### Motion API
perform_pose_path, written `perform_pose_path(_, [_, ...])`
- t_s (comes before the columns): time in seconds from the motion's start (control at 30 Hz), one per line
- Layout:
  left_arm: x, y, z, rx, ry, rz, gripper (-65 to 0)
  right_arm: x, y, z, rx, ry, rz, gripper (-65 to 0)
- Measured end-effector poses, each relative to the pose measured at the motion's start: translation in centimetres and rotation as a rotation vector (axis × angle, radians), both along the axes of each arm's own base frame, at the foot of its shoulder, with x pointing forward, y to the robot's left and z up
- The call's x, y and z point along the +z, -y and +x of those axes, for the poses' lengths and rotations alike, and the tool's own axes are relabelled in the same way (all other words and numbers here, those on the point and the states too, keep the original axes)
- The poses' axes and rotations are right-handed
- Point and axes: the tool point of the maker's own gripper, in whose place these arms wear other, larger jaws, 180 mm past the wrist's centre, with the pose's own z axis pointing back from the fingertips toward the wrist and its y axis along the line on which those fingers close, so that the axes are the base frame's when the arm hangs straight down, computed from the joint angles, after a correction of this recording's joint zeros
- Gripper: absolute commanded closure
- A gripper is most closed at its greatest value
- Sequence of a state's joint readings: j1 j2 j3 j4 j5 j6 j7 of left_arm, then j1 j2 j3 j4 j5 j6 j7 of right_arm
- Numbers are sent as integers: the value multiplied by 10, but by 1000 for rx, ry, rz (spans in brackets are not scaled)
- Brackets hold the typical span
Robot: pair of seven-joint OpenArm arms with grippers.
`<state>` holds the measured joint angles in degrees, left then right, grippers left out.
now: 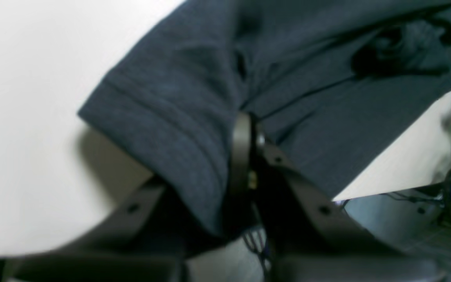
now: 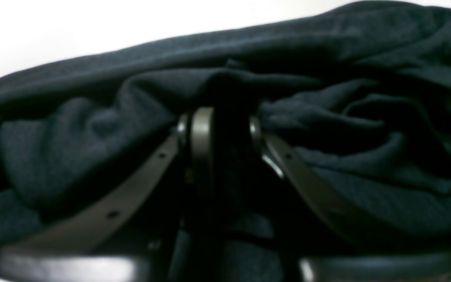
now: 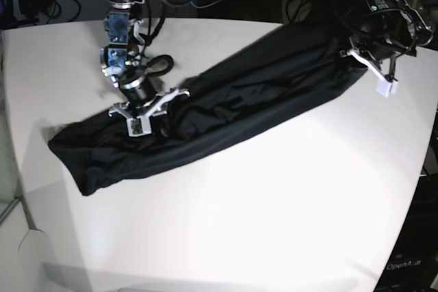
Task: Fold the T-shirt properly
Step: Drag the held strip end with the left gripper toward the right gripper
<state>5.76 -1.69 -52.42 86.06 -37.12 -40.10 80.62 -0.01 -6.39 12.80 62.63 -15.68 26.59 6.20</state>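
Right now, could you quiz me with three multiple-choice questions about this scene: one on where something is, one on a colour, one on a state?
1. Where does the shirt lie?
A. on the white table
B. on the floor
C. on a chair

2. What colour is the shirt?
A. red
B. black
C. yellow

3. What is the left pincer doing?
A. hanging open
B. holding a cup
C. clamped on the shirt's hem

Answers: 1 A, the shirt stretches across the tabletop; 2 B, plainly dark throughout; 3 C, cloth sits pinched between its fingers.
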Motion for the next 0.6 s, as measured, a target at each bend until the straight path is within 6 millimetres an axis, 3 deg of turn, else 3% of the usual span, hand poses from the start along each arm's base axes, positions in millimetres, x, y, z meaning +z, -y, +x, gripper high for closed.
perform_pose_path(0.23, [30, -9, 32, 5, 130, -31, -13, 0, -4, -3, -16, 12, 11, -132])
perform_pose_path(0.4, [58, -10, 68, 25, 246, -50, -13, -1, -6, -8, -19, 13, 16, -132])
perform_pose_path(0.6, [73, -13, 87, 33, 294, -43, -14, -1, -11, -12, -17, 20, 31, -132])
